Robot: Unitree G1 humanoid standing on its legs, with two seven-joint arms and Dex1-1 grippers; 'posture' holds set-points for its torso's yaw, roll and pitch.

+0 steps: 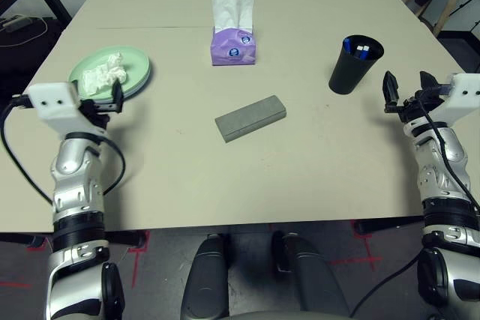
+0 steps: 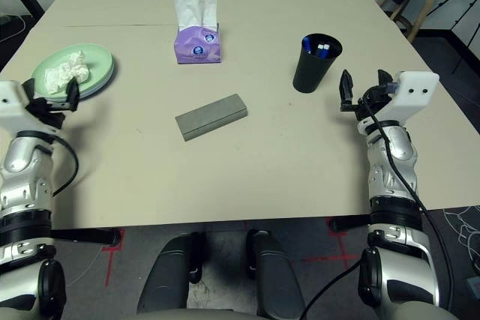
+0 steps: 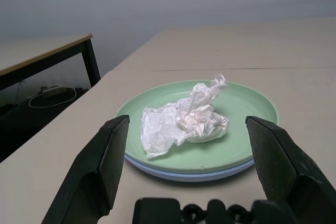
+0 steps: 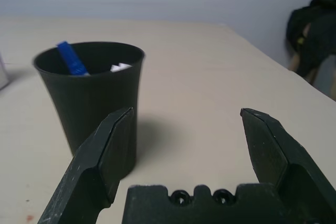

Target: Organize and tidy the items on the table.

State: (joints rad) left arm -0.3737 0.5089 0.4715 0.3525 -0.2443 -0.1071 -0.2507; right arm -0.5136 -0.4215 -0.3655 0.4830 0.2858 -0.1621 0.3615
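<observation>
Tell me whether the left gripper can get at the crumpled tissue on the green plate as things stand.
Probably yes. The left gripper is open and faces the crumpled tissue, which lies uncovered on the green plate. Nothing stands between them; only the plate's low rim must be cleared.

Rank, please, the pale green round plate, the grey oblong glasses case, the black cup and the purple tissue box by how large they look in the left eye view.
1. Pale green round plate, widest.
2. Grey oblong glasses case.
3. Purple tissue box and black cup: too alike to separate; the box also stands farther off.
</observation>
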